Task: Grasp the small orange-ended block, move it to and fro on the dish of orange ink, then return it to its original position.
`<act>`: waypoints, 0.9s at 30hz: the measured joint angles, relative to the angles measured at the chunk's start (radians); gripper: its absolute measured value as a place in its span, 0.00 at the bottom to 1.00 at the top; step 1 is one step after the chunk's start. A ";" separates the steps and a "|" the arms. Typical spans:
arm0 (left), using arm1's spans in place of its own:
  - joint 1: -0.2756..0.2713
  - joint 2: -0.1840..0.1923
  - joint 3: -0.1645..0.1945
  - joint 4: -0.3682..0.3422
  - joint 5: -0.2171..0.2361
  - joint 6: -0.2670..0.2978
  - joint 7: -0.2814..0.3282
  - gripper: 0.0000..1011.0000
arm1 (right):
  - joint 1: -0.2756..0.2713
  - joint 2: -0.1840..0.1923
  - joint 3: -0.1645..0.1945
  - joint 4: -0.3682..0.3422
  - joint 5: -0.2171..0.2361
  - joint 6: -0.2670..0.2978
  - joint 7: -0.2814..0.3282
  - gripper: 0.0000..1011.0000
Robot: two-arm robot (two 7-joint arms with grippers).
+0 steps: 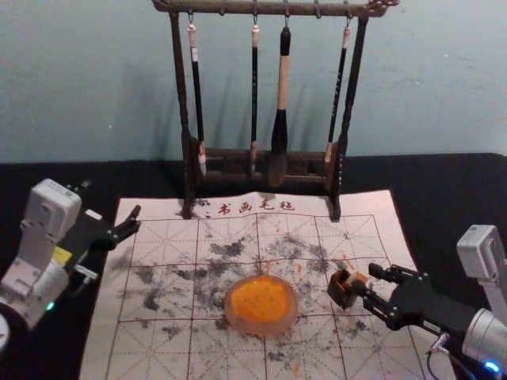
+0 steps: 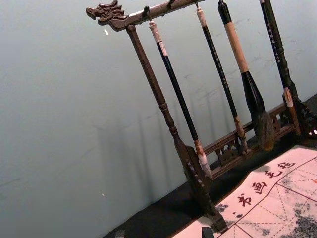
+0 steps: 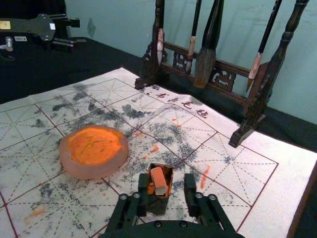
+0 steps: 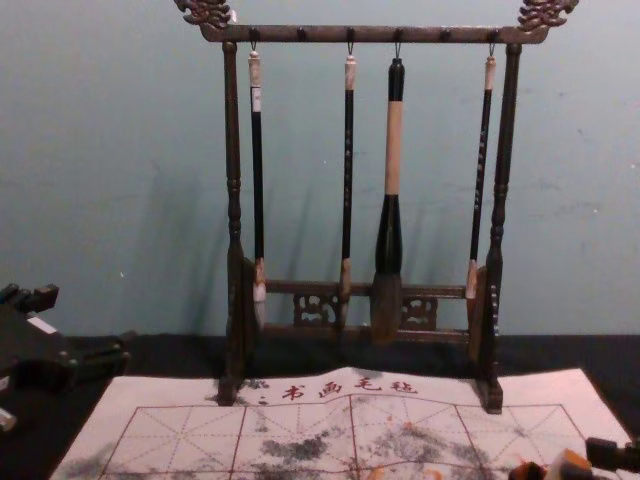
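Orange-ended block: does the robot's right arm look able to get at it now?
Probably yes: the right pincer is open close by, and the block juts from its small dark holder with nothing visibly between them.

Block (image 3: 158,180) in box (image 3: 159,205), right of dish (image 1: 262,328), before rack (image 1: 269,9).

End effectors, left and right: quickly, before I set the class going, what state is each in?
Left end effector: open, holding nothing.
Right end effector: open, close to the small orange-ended block but not gripping it.
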 joint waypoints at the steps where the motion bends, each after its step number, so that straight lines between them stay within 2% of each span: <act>1: 0.000 0.000 0.000 0.000 0.000 0.000 0.000 0.99 | 0.000 0.000 0.000 0.000 0.000 0.000 0.000 0.41; 2: 0.000 0.000 0.000 0.000 0.000 0.000 0.000 0.99 | 0.000 0.000 0.000 0.000 0.000 0.000 0.000 0.36; 4: 0.000 0.000 0.000 0.000 0.000 0.000 0.000 0.99 | 0.000 0.000 0.000 0.000 0.000 0.000 0.000 0.32; 9: 0.000 0.000 0.000 0.000 0.000 0.000 0.000 0.99 | 0.000 0.000 0.000 0.000 0.000 0.000 -0.001 0.14; 12: 0.000 0.000 0.000 0.000 0.000 0.000 0.000 0.99 | 0.000 0.000 0.000 0.000 0.000 -0.001 -0.001 0.10; 27: 0.000 0.000 0.000 0.000 0.000 0.000 0.000 0.99 | 0.000 0.000 0.000 0.000 0.000 -0.001 -0.001 0.10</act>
